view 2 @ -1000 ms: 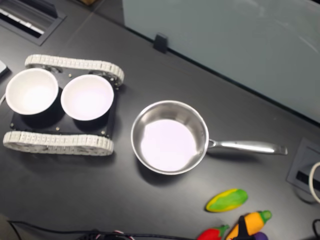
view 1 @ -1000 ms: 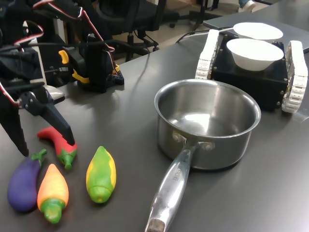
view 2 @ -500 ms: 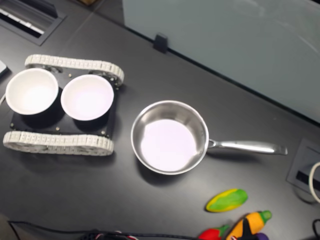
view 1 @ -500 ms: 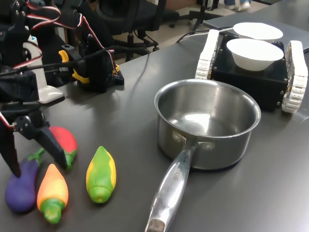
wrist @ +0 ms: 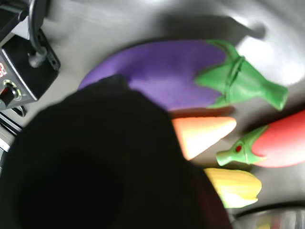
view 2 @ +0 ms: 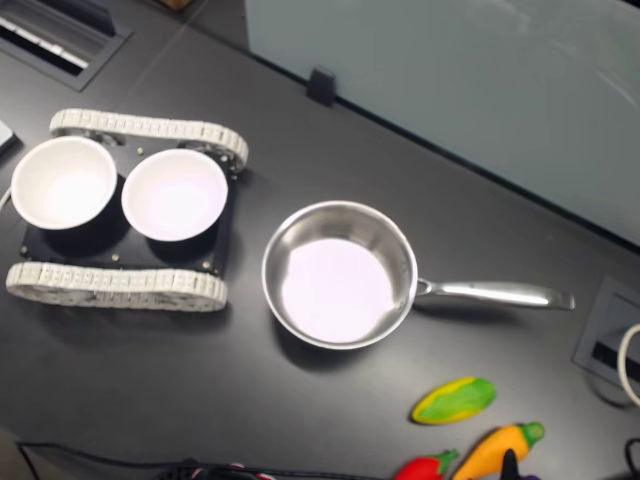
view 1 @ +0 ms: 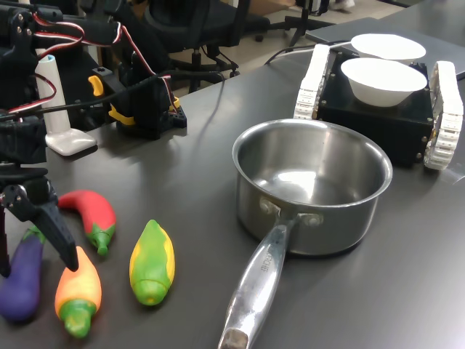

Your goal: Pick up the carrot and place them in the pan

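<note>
The carrot (view 1: 78, 289), orange fading to yellow with a green stem end, lies on the dark table near the first exterior view's left front, between a purple eggplant (view 1: 22, 273) and the corn toy (view 1: 152, 262). My gripper (view 1: 36, 267) is open and low over them. One finger (view 1: 57, 229) comes down between eggplant and carrot, and the other stands at the eggplant's far side. Nothing is held. In the wrist view the carrot's tip (wrist: 202, 133) shows beside a black finger (wrist: 95, 167). The steel pan (view 1: 312, 182) stands empty with its handle (view 1: 258, 283) toward the front. The second exterior view shows the carrot (view 2: 497, 450) and the pan (view 2: 340, 275).
A red chili (view 1: 91, 214) lies just behind the carrot. A tracked black base carrying two white bowls (view 1: 383, 80) stands behind the pan. The arm's base and cables (view 1: 145, 94) sit at the back left beside a white stand (view 1: 58, 116).
The gripper has moved down and toward the first exterior view's left front, from over the chili to astride the eggplant beside the carrot. The chili is uncovered now. The eggplant has shifted left; the other toys and pan have not moved.
</note>
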Robot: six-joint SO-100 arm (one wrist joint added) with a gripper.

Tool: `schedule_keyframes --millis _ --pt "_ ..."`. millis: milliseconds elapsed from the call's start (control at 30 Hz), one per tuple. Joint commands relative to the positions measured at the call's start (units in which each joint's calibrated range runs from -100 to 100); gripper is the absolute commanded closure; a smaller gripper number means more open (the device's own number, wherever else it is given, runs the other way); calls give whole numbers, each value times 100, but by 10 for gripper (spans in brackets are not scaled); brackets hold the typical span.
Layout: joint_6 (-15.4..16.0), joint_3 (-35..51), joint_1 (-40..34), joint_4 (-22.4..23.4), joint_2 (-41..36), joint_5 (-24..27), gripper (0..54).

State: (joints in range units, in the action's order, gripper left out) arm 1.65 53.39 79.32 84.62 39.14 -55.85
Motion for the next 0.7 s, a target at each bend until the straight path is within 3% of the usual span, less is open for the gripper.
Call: schedule_keyframes --millis 0,167,433,667 --pt "137 681 -294 762 -350 5 161" --pt "415 1371 -122 1513 -536 -49 162" --pt "381 1253 -248 1445 -544 -20 166" --pt "255 1053 -329 873 -249 54 171"
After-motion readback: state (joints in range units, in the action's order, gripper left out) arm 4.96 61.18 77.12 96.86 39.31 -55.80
